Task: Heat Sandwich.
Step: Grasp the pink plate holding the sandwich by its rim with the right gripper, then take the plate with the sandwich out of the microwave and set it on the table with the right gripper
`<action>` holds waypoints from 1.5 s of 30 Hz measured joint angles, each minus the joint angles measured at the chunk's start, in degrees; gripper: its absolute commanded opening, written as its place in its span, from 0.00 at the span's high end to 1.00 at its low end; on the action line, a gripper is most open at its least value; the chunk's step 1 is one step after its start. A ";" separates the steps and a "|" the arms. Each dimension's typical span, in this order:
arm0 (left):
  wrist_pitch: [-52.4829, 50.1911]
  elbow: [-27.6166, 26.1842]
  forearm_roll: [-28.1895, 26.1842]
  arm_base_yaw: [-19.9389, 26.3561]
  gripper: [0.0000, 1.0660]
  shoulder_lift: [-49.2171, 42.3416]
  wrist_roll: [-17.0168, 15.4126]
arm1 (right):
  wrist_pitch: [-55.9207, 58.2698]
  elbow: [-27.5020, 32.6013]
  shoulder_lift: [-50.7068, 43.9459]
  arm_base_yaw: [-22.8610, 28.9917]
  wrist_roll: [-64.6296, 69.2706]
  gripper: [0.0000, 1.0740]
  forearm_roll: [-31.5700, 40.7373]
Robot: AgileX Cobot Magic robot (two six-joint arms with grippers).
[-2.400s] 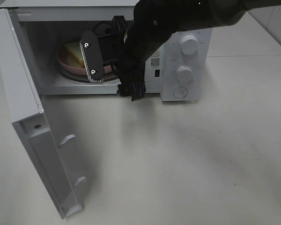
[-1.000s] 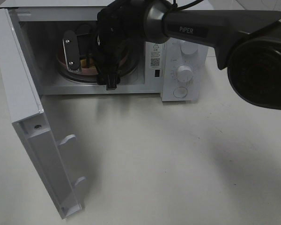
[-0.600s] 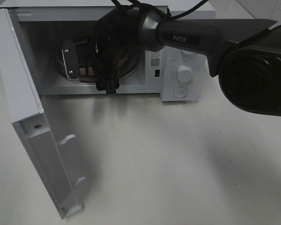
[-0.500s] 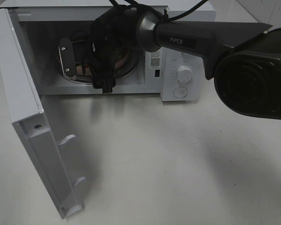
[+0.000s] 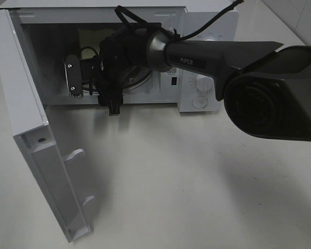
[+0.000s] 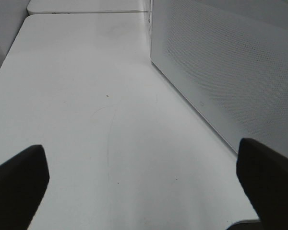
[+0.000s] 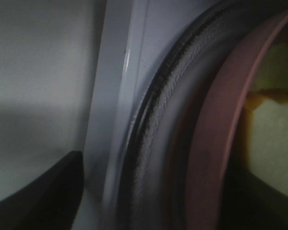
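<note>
Though right gripper [image 5: 90,83] spread, sandwich [image 7: 273,120] partly hidden behind it; left gripper [image 6: 144,187] wide.

Lab bench: bare white tabletop [image 5: 197,181], microwave [image 5: 197,62].

The microwave [image 5: 205,62] casing is showing smooth white painted metal; its side wall [image 6: 230,76] is showing a fine perforated pattern. The table [image 5: 197,181] is presenting a matt, off-white surface. The plate [image 7: 221,129] is appearing smooth pink; the turntable rim [image 7: 153,124] is looking ribbed.
</note>
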 measured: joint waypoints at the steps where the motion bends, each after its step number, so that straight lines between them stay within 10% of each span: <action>1: 0.00 0.00 0.00 0.00 0.05 0.00 0.00 | 0.00 0.00 0.00 0.00 0.00 0.50 0.00; 9: 0.00 0.00 0.40 0.00 0.05 0.00 0.00 | 3.21 -0.29 -0.52 0.63 0.57 1.00 2.52; 29: 0.00 0.00 0.52 0.00 0.05 0.00 0.00 | 5.44 0.46 -3.50 0.46 -4.87 1.00 4.07; 45: 0.00 0.00 0.57 0.00 0.05 0.00 0.00 | -5.04 18.16 -14.84 -0.06 -17.02 1.00 5.10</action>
